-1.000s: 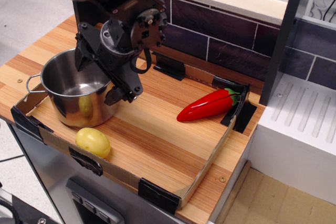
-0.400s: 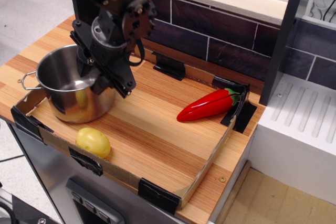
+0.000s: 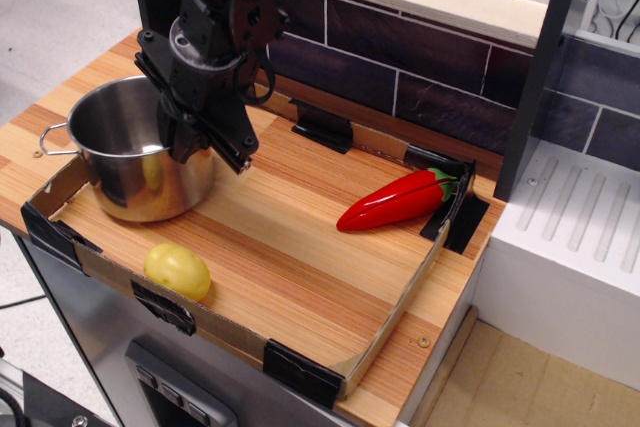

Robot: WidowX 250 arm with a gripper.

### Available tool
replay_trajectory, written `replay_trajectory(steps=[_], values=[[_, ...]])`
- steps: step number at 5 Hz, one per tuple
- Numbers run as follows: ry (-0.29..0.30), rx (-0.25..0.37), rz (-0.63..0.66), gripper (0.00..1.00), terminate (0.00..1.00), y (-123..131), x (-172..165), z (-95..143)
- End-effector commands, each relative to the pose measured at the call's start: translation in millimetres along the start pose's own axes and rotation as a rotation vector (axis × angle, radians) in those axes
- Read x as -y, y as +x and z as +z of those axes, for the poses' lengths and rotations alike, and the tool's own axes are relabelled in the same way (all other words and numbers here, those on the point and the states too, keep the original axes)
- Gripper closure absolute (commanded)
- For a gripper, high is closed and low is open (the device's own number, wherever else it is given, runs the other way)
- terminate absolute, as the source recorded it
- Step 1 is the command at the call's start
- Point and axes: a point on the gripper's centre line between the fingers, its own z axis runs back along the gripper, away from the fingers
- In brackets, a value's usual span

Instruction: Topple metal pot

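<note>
The metal pot [image 3: 120, 172] is a shiny steel cylinder with a wire loop handle on its left side. It stands upright at the back left of the wooden board. My black gripper [image 3: 205, 147] comes down over the pot's right rim, with one finger outside the wall and the other inside. It appears shut on the rim. The arm hides the pot's right handle and part of its inside.
A yellow potato [image 3: 177, 271] lies in front of the pot near the low cardboard border [image 3: 400, 297]. A red pepper [image 3: 395, 200] lies at the right near the back corner. A dark tiled wall [image 3: 420, 57] runs behind; a white counter [image 3: 580, 237] stands at the right.
My gripper has moved left and back along with the pot, which has shifted away from the potato. The pot stays upright. The potato and pepper have not moved.
</note>
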Motion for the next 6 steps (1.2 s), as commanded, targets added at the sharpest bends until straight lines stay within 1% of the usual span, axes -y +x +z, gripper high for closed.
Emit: replay_trajectory(steps=[1,2,3,4,5,6], values=[[-0.105,-0.013,0.006,1.00,0.00,15.8,-24.4,18.1],[-0.251,-0.030,0.029,1.00,0.00,28.7,-31.8,49.2],[-0.428,-0.063,0.062,1.00,0.00,35.2,-29.4,73.7],[-0.622,-0.119,0.054,1.00,0.00,39.9,-25.1,81.8],[-0.794,-0.175,0.041,1.00,0.00,41.5,-18.3,74.6],[-0.904,-0.169,0.006,1.00,0.00,41.6,-15.8,68.1]])
